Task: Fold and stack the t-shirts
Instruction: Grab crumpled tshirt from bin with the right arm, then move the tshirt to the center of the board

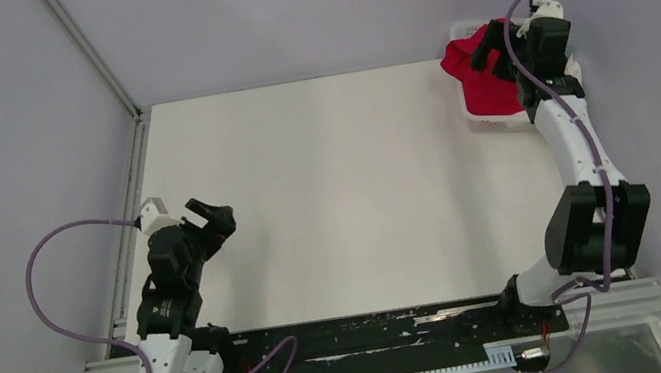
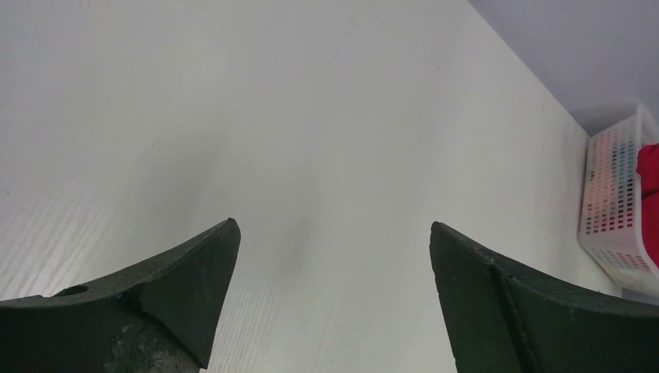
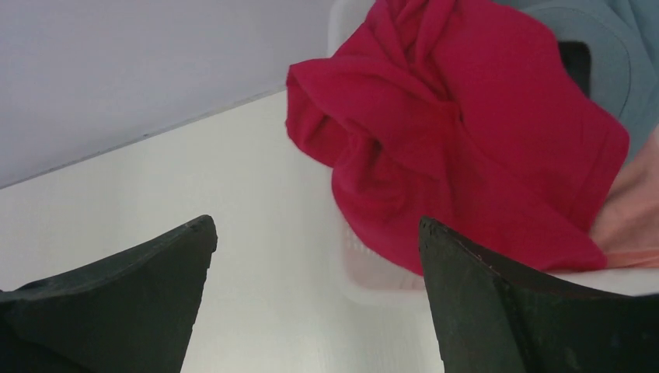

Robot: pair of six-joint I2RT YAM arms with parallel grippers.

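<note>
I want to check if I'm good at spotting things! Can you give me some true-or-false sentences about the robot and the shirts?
1. The red t-shirt hangs over the edge of the white basket. True.
2. The right gripper is shut on the red t-shirt. False: it is open near the shirt and grips nothing.
3. The left gripper is open over bare table. True.
4. A folded stack of shirts sits in the middle of the table. False: no folded shirt shows there; the shirts in view are at the basket.
5. A teal-grey shirt lies beside the red one. True.
</note>
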